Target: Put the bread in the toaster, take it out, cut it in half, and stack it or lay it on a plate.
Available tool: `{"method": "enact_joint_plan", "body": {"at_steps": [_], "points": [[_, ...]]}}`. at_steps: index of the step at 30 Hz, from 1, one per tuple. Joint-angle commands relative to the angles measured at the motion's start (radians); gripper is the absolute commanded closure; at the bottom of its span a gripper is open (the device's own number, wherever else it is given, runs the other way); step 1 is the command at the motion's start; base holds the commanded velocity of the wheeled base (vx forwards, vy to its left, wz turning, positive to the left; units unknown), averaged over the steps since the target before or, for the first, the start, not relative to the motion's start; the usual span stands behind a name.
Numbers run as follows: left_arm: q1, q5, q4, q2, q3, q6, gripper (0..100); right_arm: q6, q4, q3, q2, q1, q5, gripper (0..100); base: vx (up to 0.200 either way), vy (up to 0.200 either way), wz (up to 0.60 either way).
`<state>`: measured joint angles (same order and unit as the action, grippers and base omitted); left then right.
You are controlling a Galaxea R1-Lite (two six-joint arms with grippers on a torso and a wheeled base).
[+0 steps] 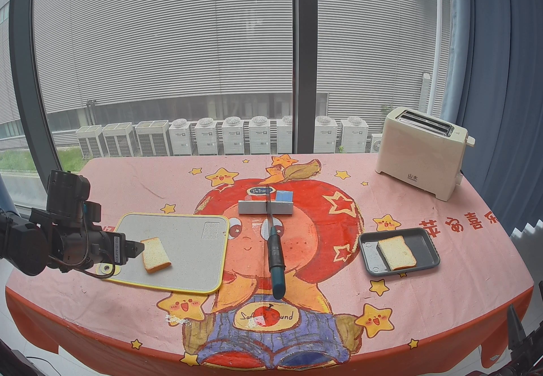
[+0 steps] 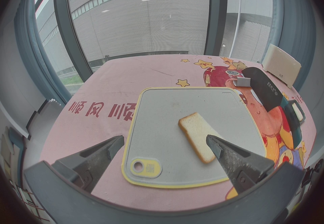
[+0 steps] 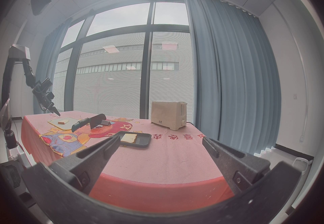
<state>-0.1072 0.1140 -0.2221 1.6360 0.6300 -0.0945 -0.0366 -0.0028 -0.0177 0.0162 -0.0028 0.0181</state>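
Observation:
One half slice of bread (image 1: 155, 254) lies on the grey, yellow-rimmed cutting board (image 1: 186, 235) at the left. My left gripper (image 1: 134, 250) hovers at the board's left edge, open, its fingers (image 2: 233, 157) straddling the board with the bread (image 2: 197, 137) just ahead of one tip. The other half slice (image 1: 396, 252) lies in the dark plate (image 1: 425, 240) on the right. The cream toaster (image 1: 421, 151) stands at the back right, slots empty. My right gripper (image 3: 161, 142) is open and empty, held off the table's right front corner, facing the plate (image 3: 143, 138) and toaster (image 3: 168, 114).
A teal-handled knife (image 1: 275, 258) lies in the table's middle, its blade resting on a small white block (image 1: 266, 206). A window runs along the table's far edge and a blue curtain hangs behind the toaster. Bare cloth lies between board, knife and plate.

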Motion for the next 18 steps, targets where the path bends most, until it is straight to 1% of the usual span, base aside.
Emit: {"method": "enact_joint_plan", "body": {"at_steps": [1, 13, 18], "points": [[0.004, -0.005, 0.0, 0.041, 0.014, -0.005, 0, 0.0, 0.0, 0.018, -0.016, 0.0, 0.0, 0, 0.0, 0.0, 0.0], [0.001, -0.001, 0.0, 0.114, 0.046, -0.007, 0, 0.0, 0.0, 0.018, -0.016, 0.0, 0.0, 0, 0.0, 0.0, 0.0], [0.0, 0.003, 0.0, 0.117, 0.046, -0.007, 0, 0.0, 0.0, 0.018, -0.016, 0.0, 0.0, 0, 0.0, 0.0, 0.0]]}}
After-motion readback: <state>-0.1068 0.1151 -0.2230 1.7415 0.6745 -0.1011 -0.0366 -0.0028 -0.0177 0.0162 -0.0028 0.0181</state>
